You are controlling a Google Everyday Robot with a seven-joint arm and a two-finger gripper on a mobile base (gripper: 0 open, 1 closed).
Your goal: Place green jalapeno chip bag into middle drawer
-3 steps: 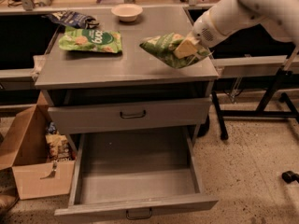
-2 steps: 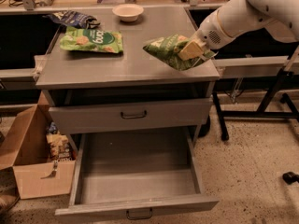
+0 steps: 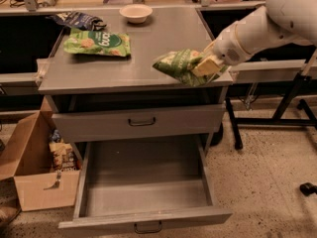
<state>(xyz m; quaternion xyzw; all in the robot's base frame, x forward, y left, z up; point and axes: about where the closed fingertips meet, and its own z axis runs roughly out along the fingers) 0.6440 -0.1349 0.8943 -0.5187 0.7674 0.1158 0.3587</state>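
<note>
My gripper is shut on the green jalapeno chip bag, a small glossy green bag with pale patches. I hold it just over the right front corner of the cabinet top, its tapering end pointing left. The white arm reaches in from the upper right. The middle drawer is pulled wide open below, its grey tray bare, with a narrow front panel and a small dark handle. The bag is above and to the right of the tray.
A shut drawer with a taller front panel sits above the open one. On the top lie a bigger flat green bag, a dark blue bag and a white bowl. An open cardboard box stands left; black table legs stand right.
The gripper and the bag have come down and a little nearer the cabinet's front edge. The drawers and the other things have not moved.
</note>
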